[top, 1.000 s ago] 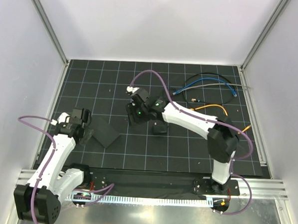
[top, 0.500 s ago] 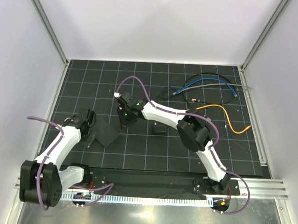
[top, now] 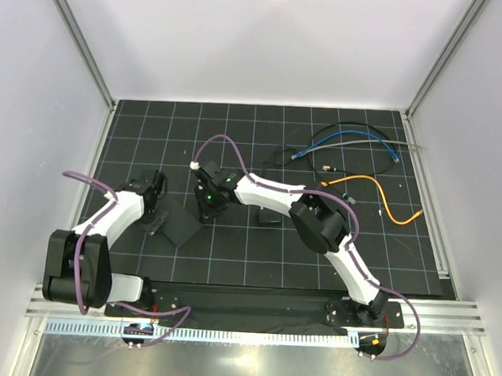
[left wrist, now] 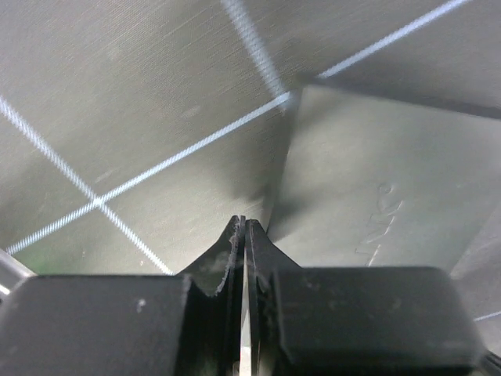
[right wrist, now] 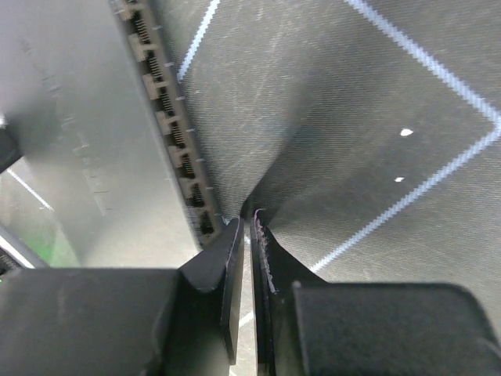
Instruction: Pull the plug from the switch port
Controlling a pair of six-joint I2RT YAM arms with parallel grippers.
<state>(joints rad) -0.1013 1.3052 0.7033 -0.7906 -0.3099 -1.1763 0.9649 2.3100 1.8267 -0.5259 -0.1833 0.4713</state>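
Note:
The switch (top: 180, 221) lies flat on the black grid mat, a matte-black box turned at an angle. My left gripper (top: 154, 226) is shut and empty, its tips (left wrist: 245, 224) down at the mat beside the switch's left corner (left wrist: 376, 172). My right gripper (top: 207, 211) is shut too, with only a thin slit between the jaws and nothing in it. Its tips (right wrist: 250, 216) sit against the near end of the switch's socket edge (right wrist: 168, 117). The sockets that show there look empty. The plug is out of view.
A small black block (top: 269, 216) lies right of the switch, under my right arm. Loose cables lie at the back right: blue (top: 346, 140), orange (top: 377, 195) and a black loop (top: 355, 126). White walls and metal rails enclose the mat.
Both grippers have closed. The left one swung in to the switch's left side. The right one travelled left and nearer, down to the switch's socket edge.

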